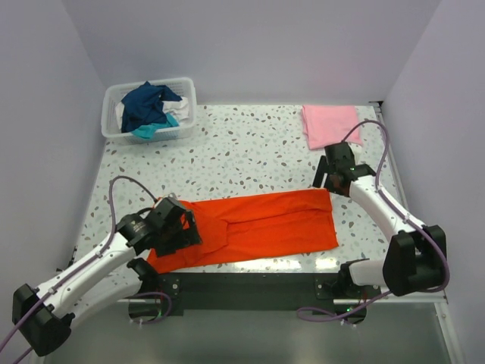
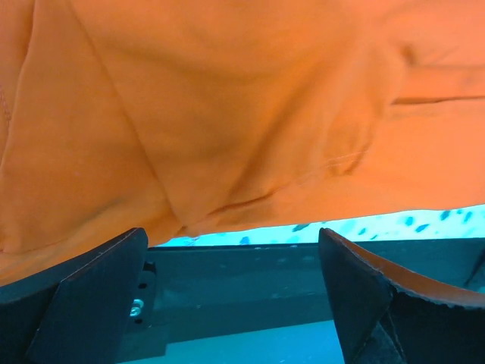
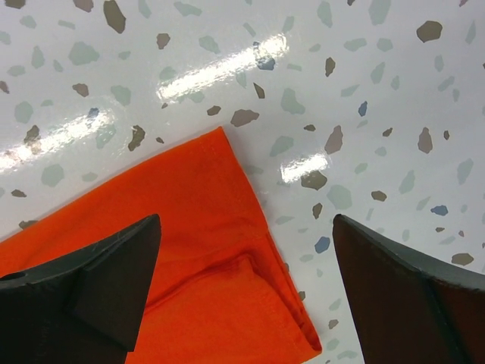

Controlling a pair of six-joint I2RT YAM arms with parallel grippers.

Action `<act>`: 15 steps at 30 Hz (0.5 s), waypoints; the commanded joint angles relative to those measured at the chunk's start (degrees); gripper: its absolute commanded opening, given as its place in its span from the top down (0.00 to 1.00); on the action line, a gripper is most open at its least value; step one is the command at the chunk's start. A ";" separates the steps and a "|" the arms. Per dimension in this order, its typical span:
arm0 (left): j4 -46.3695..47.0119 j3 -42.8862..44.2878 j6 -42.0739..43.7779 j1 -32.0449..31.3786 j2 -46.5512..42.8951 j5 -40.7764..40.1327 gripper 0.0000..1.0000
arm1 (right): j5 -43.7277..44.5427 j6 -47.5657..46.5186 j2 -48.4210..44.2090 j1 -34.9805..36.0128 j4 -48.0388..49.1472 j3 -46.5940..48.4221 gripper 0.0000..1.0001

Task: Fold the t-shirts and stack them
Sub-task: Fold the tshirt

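The bright orange-red t-shirt lies flat as a long folded strip near the table's front edge. My left gripper is open over its left end; in the left wrist view the cloth fills the upper frame, with nothing between the jaws of the gripper. My right gripper is open just above the shirt's far right corner, and the jaws of the gripper straddle that corner's edge. A folded light pink t-shirt lies at the back right.
A translucent white basket at the back left holds a navy shirt, a teal one and a white one. The speckled table's front edge runs right along the shirt's near side. Walls enclose the table on three sides.
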 commanded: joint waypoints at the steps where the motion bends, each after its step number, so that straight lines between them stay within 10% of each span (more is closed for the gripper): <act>1: 1.24 4.68 0.91 -0.22 -0.32 -2.79 0.00 | -3.18 -1.15 -3.69 -0.21 1.76 1.09 0.01; 8: 13.72 3.02 -1.38 0.04 12.03 -4.38 0.00 | -29.28 -6.78 -2.39 1.19 10.82 -3.13 0.01; 15: 28.04 1.61 -0.23 6.00 26.03 1.15 0.00 | -27.72 -4.42 8.24 9.90 14.60 -2.52 0.01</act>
